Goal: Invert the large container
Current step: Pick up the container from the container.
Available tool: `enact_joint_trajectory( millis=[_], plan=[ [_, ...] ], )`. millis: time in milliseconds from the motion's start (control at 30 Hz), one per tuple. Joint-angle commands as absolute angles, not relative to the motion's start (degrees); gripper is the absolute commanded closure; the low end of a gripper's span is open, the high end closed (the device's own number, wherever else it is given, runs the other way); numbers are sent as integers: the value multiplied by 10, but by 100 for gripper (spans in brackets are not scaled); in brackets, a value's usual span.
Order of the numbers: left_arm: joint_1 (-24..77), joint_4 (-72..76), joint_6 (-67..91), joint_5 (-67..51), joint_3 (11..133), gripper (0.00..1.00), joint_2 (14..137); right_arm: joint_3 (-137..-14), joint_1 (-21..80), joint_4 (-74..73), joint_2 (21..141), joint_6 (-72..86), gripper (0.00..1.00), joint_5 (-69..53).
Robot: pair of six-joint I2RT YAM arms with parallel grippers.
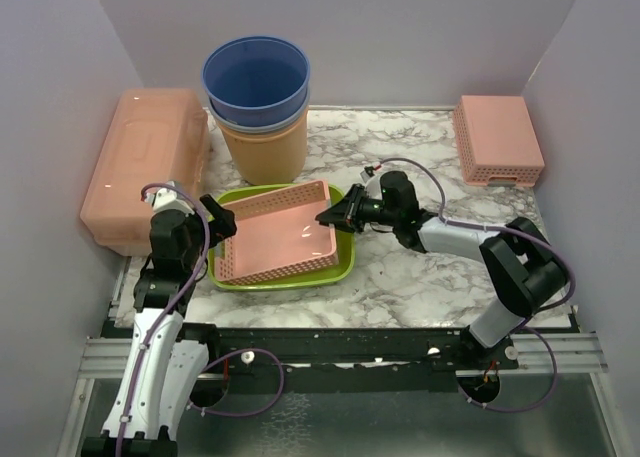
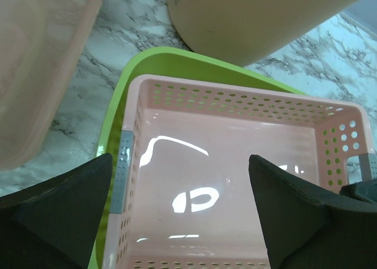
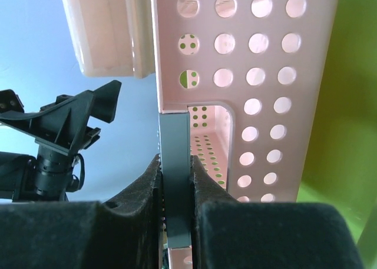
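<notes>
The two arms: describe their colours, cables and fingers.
Both the left arm and the right arm have white to pale grey links between bulky black joints. A thin purple cable loops loosely along each. The fingers are matte black and wedge-shaped, with a soft, foam-like surface.

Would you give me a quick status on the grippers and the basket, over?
Right gripper shut on pink basket handle. Left gripper open above opposite end. Basket right way up in green tray. Stacked buckets close behind.

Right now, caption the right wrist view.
Right jaws pinch the grey strip on the pink basket rim; green tray behind.
</notes>
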State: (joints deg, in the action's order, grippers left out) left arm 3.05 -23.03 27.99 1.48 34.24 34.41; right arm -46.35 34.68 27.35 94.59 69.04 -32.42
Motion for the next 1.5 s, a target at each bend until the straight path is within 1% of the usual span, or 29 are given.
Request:
enact_joint_trajectory(
  millis=[0,200,400,600,667,1000,1167,1467],
  plan=[
    [27,-250,292,76,347,1,320,-452,348,279,915,678,100,-318],
    [27,-257,299,95,348,1,294,-451,348,279,853,655,100,-302],
    [27,-258,300,93,348,1,293,-437,348,220,790,622,100,-201],
    [27,-258,299,89,348,1,300,-385,348,294,733,643,99,-180],
    [26,-258,299,89,349,1,301,-377,348,296,703,631,99,-157],
    [26,-257,298,81,348,1,312,-376,348,190,518,519,99,-13],
    [25,-257,296,69,350,1,323,-398,348,95,456,445,99,63],
    [24,-254,295,61,349,1,333,-409,348,40,378,331,99,130]
  ],
)
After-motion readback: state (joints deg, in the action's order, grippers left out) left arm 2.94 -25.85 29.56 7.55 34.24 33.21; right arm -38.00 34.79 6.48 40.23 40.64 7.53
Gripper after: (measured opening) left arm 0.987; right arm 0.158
